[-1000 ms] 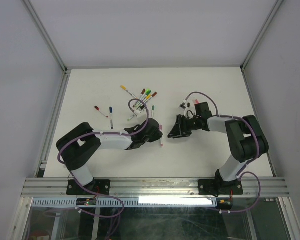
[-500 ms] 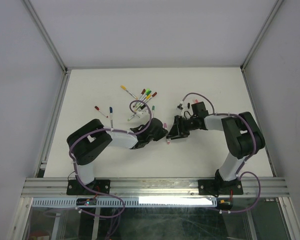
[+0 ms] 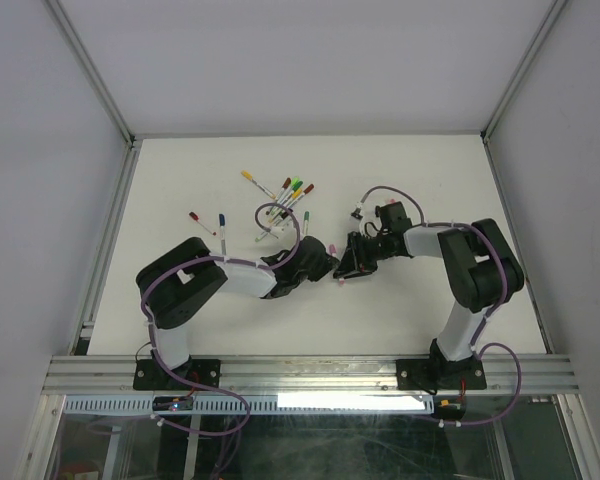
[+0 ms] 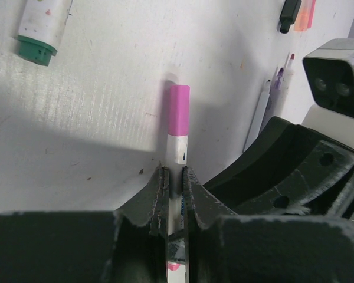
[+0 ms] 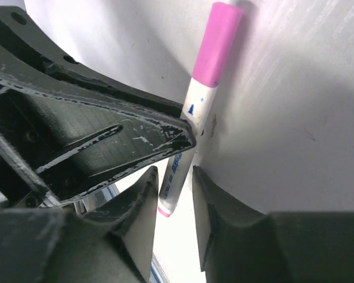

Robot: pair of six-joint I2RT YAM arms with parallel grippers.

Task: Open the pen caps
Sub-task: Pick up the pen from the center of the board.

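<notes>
Near the middle of the bench (image 3: 430, 170), towards its near edge, your left gripper (image 4: 176, 177) clamps the pen (image 4: 178, 150) by its barrel, pink cap (image 4: 179, 110) on, while the right gripper (image 5: 174, 180) gapes round the tail, so you probably need to close it on the tail and open the left one.

The left gripper (image 3: 327, 268) and right gripper (image 3: 347, 268) meet tip to tip near the middle of the desk (image 3: 206, 319), a pink pen (image 3: 337, 283) between them. Other pens (image 3: 288, 196) cluster toward the far edge.

1. You ran this in a robotics lab test cell.
2. White panel walls (image 3: 280, 60) on aluminium posts (image 3: 90, 70) enclosed your white table (image 3: 430, 170).
3. Your left arm (image 3: 230, 280) and right arm (image 3: 475, 265) stood bolted to an aluminium rail (image 3: 310, 375).
</notes>
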